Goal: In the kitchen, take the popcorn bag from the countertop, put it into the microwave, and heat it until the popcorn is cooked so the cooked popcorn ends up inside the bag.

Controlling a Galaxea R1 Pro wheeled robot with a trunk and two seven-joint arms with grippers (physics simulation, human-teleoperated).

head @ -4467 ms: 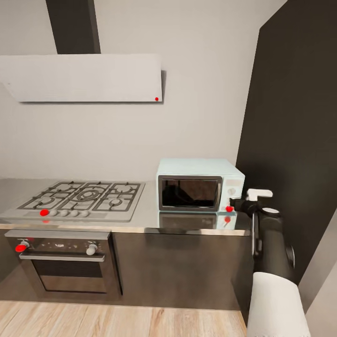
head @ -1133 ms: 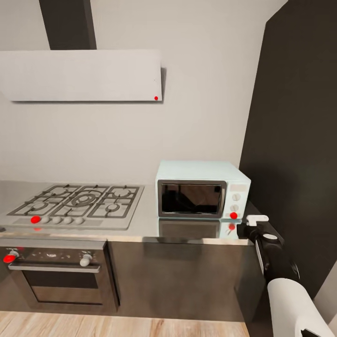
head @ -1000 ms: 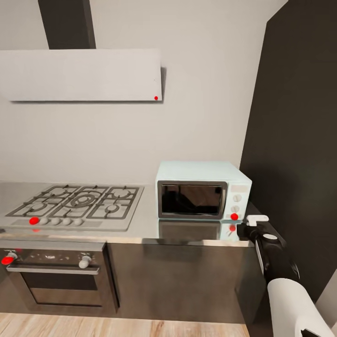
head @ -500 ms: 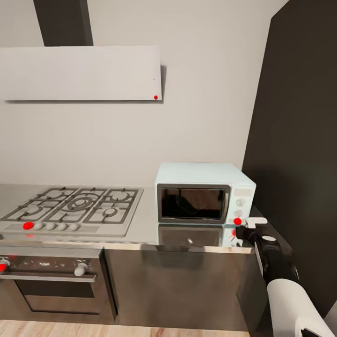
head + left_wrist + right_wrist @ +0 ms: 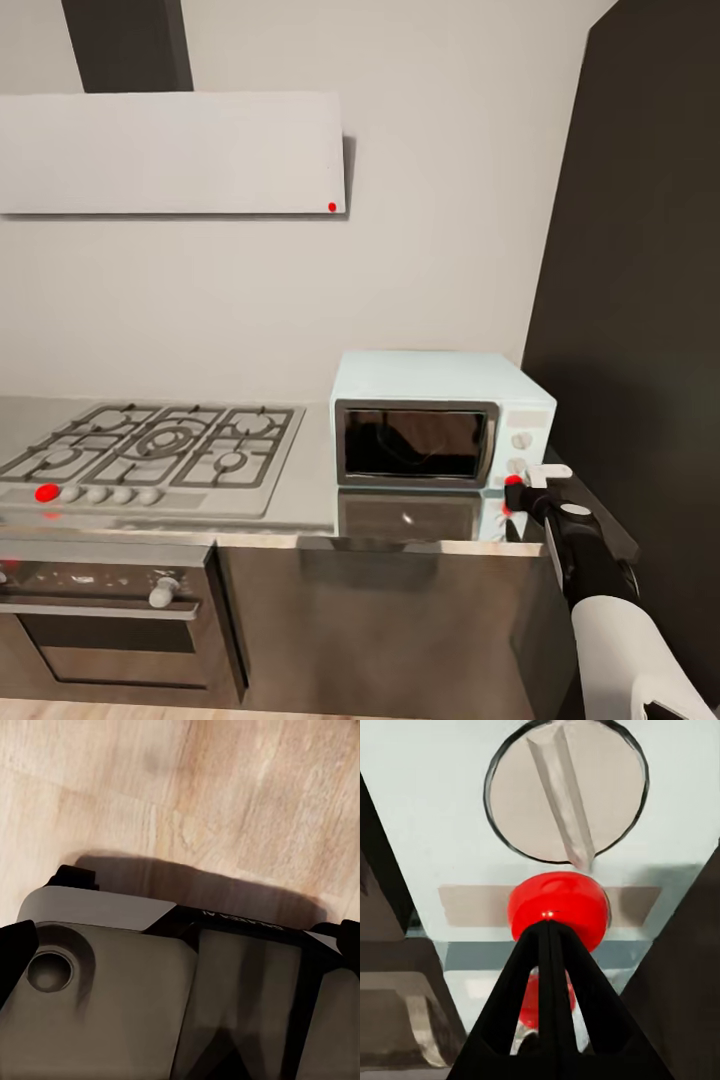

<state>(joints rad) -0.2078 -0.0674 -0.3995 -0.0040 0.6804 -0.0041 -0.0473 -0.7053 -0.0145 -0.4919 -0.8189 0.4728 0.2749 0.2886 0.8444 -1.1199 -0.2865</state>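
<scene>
Start step: the right gripper (image 5: 547, 937), fingers pressed together and holding nothing, tips against the red round light (image 5: 557, 907) below a white knob (image 5: 566, 789) of the microwave (image 5: 440, 425), door shut, on the countertop (image 5: 300, 510). The dark glass hides the popcorn bag; the left gripper's jaws cannot be judged. Next, probably a light forward press.

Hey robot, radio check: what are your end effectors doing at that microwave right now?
Right end effector shut, tips at the red light under a white knob. Microwave door closed. Left end effector state unclear, wood floor beyond it. Nothing blocking.
</scene>
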